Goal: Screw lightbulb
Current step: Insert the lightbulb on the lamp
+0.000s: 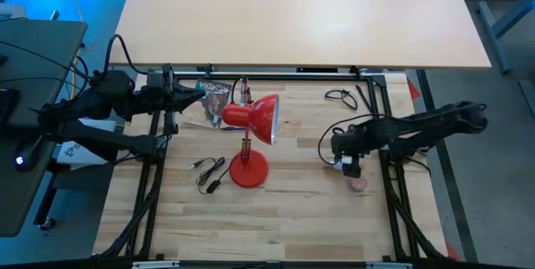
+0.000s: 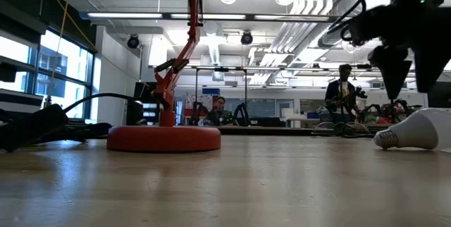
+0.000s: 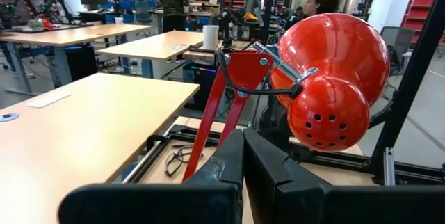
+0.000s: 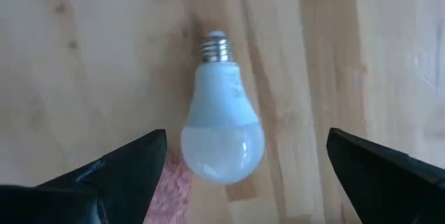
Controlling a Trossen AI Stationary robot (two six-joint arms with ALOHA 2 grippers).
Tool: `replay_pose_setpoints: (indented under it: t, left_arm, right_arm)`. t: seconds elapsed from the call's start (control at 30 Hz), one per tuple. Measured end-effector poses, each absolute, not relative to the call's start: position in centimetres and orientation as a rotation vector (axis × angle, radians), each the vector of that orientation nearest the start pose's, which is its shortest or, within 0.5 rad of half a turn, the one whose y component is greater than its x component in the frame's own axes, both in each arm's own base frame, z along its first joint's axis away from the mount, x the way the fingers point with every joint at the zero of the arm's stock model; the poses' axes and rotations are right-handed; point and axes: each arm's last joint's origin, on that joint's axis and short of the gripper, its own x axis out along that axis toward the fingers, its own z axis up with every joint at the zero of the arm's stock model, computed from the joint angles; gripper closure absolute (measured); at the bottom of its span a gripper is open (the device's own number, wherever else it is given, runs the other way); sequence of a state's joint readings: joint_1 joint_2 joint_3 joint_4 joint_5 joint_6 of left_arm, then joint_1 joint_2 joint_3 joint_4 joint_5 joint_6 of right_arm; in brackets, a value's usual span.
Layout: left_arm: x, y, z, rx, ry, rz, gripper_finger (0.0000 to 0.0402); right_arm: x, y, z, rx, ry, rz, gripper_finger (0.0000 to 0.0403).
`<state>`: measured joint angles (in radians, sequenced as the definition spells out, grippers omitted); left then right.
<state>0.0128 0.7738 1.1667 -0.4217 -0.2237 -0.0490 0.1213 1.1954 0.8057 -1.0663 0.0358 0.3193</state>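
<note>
The lightbulb [image 4: 222, 120], white with a silver screw base [image 4: 216, 47], lies on its side on the wooden table, also seen in the low view [image 2: 417, 130]. My right gripper [image 4: 247, 137] hangs straight above it, pointing down and open wide, with one finger on either side of the bulb and clear of it [image 1: 347, 159]. The red lamp stands on its round base [image 1: 248, 169], its shade [image 1: 261, 117] tilted over. My left gripper [image 3: 243, 160] is shut and level beside the shade's back [image 3: 327, 113], touching nothing.
A small pink ball [image 1: 359, 184] lies close to the bulb toward the near edge. The lamp's black cord and plug [image 1: 209, 174] lie left of its base. A printed packet [image 1: 215, 102] and a pair of black-framed glasses lie at the far side.
</note>
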Motion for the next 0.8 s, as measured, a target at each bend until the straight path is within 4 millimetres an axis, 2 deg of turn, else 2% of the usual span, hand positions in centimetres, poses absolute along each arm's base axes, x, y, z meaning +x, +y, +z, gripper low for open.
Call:
replay_pose_setpoints:
  t: [0.2, 0.43, 0.6, 0.8]
  left_arm:
    - [13.0, 0.8, 43.4, -0.046, 0.023, 0.236, 0.0402]
    - [13.0, 0.8, 43.4, -0.046, 0.023, 0.235, 0.0401]
    - [13.0, 0.8, 43.4, -0.046, 0.023, 0.233, 0.0401]
    - [13.0, 0.8, 43.4, -0.048, 0.023, 0.233, 0.0402]
  right_arm:
    - [18.3, 2.4, 20.7, 0.300, 1.558, -0.241, 0.0017]
    - [19.0, 2.4, 20.5, 0.266, 1.516, -0.222, 0.0018]
    - [19.0, 2.6, 20.0, 0.156, 1.536, -0.117, 0.0018]
    - [19.4, 2.6, 18.9, 0.135, 1.589, -0.159, 0.0018]
